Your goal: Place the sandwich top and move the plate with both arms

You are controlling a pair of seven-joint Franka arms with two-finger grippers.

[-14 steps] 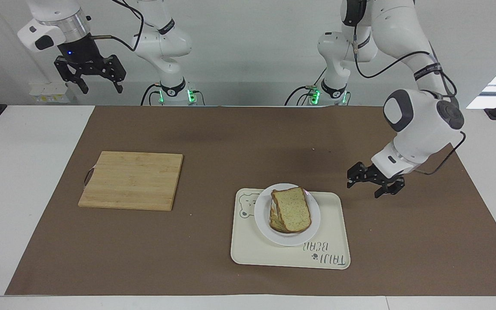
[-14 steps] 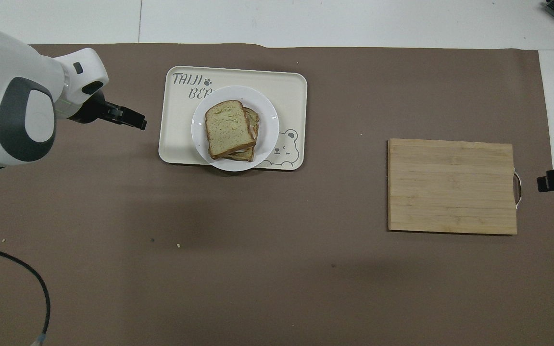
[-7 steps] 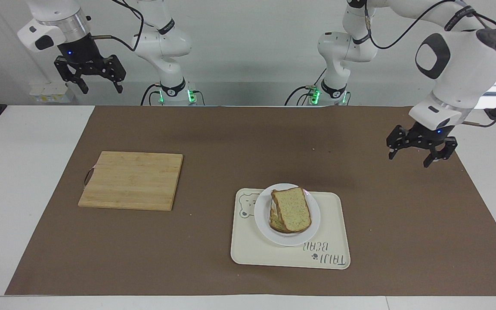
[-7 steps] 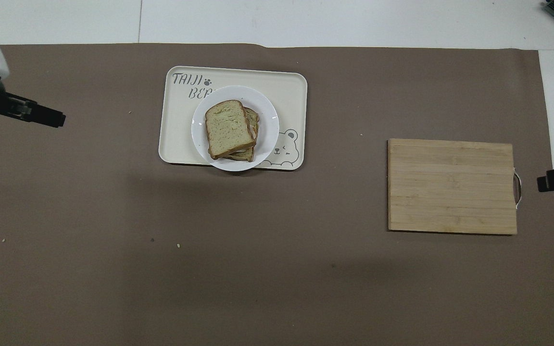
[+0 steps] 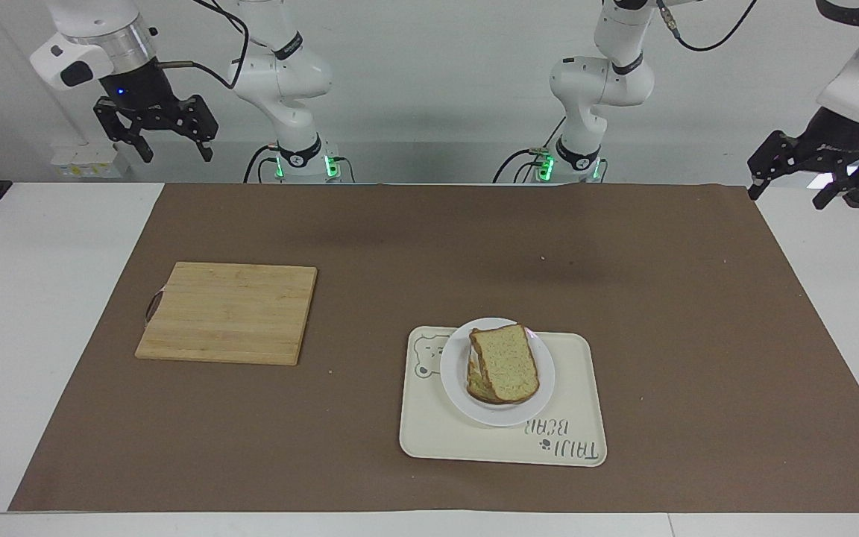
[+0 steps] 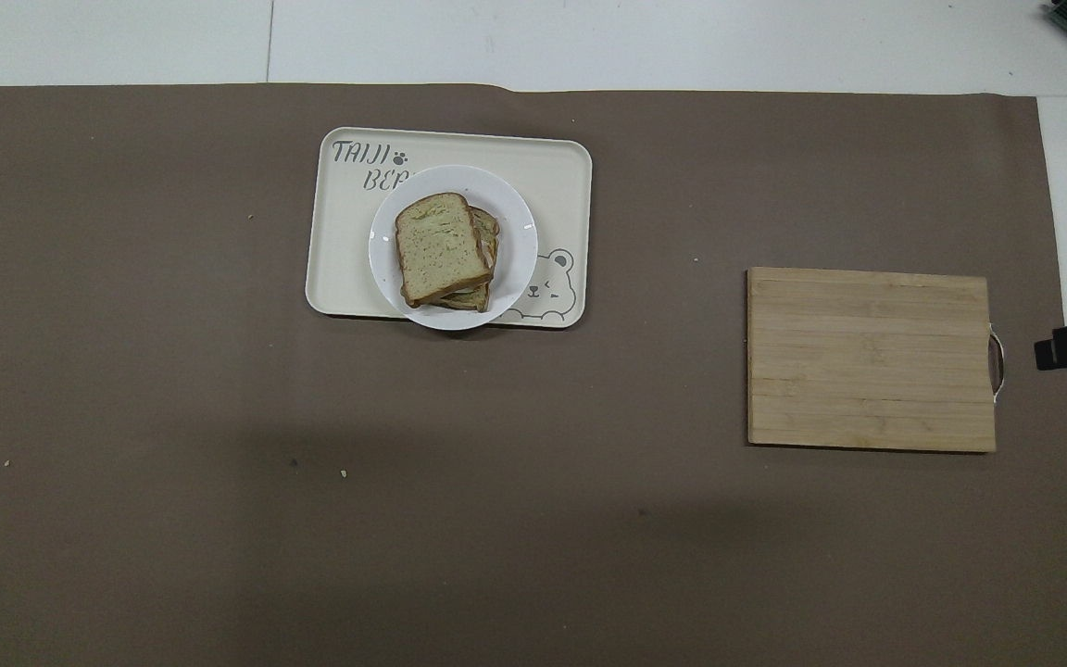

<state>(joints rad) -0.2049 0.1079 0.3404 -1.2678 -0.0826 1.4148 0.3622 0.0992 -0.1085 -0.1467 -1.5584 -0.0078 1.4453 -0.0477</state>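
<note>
2 slices sit stacked on the plate (image 5: pixel 497 373): the sandwich top (image 5: pixel 505 363) lies on the lower slice, skewed a little so the lower crust peeks out at one edge. The plate rests on the cream tray (image 5: pixel 502 397), overhanging the tray's edge that faces the robots. By the look of it, the placing step is done and the plate move is either finished or yet to start; the frames alone do not settle which. If the plate is yet to travel, the likely goal is the wooden cutting board (image 5: pixel 227 312), which lies bare toward the right arm's end of the tabletop and nearer to the robots than the tray. That move would call for both arms to come down at the plate's rim from 2 sides and lift level, since the skewed top slice could slide.

The left tool (image 5: pixel 816 165) hangs high over the tabletop's edge at the left arm's end, fingers spread wide, holding and touching nothing. The right tool (image 5: pixel 156 127) hangs high over the white tabletop at the right arm's end, fingers likewise spread and empty; it waits there. Both are well apart from the plate.
</note>
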